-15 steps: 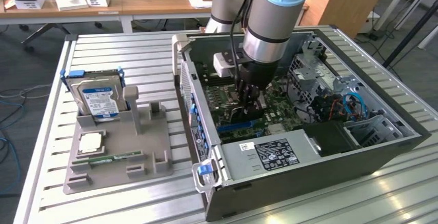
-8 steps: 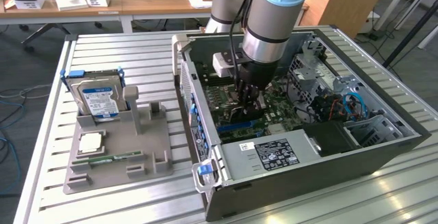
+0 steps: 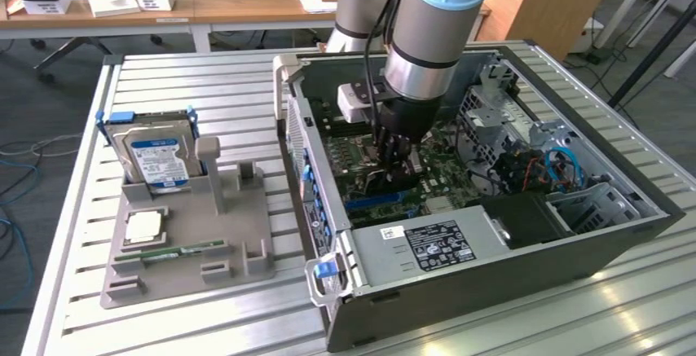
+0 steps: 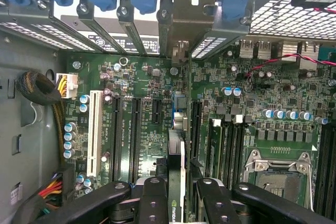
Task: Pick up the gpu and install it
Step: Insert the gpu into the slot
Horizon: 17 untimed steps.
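The gpu (image 4: 177, 153) is a thin dark card seen edge-on in the wrist view, with a green logo near my fingers. Its metal bracket (image 4: 185, 20) reaches the rear slot openings of the computer case (image 3: 609, 234). My gripper (image 4: 178, 195) is shut on the card, one black finger (image 4: 152, 195) on each face. In the exterior view the gripper (image 3: 397, 151) hangs down inside the open case over the green motherboard (image 3: 435, 169), with the gpu (image 3: 400, 178) dark below it. The card stands over the long black slots (image 4: 134, 135); whether it sits in one I cannot tell.
A white slot (image 4: 94, 129), the CPU socket (image 4: 273, 177) and cable bundles (image 4: 42, 90) surround the card. The power supply (image 3: 435, 246) fills the case's near end. To the exterior view's left, a grey holder (image 3: 218, 226) carries a hard drive (image 3: 158, 156), a chip (image 3: 143, 227) and a memory stick (image 3: 174, 250).
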Tool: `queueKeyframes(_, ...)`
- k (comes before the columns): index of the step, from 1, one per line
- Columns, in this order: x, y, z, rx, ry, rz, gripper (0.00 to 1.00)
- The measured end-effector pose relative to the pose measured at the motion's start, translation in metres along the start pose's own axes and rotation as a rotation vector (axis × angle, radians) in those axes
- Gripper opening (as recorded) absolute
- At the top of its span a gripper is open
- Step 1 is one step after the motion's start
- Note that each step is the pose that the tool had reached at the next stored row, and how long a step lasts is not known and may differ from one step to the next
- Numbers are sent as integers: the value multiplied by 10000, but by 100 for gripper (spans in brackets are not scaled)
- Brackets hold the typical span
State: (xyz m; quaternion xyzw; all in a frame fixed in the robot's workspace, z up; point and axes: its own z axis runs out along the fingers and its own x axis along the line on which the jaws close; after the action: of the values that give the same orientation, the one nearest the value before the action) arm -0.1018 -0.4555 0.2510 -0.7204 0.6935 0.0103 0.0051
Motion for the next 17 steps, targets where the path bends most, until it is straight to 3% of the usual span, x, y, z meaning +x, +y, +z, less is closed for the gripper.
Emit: queueKeyframes(17, 4, 1, 0, 3, -1, 94, 26)
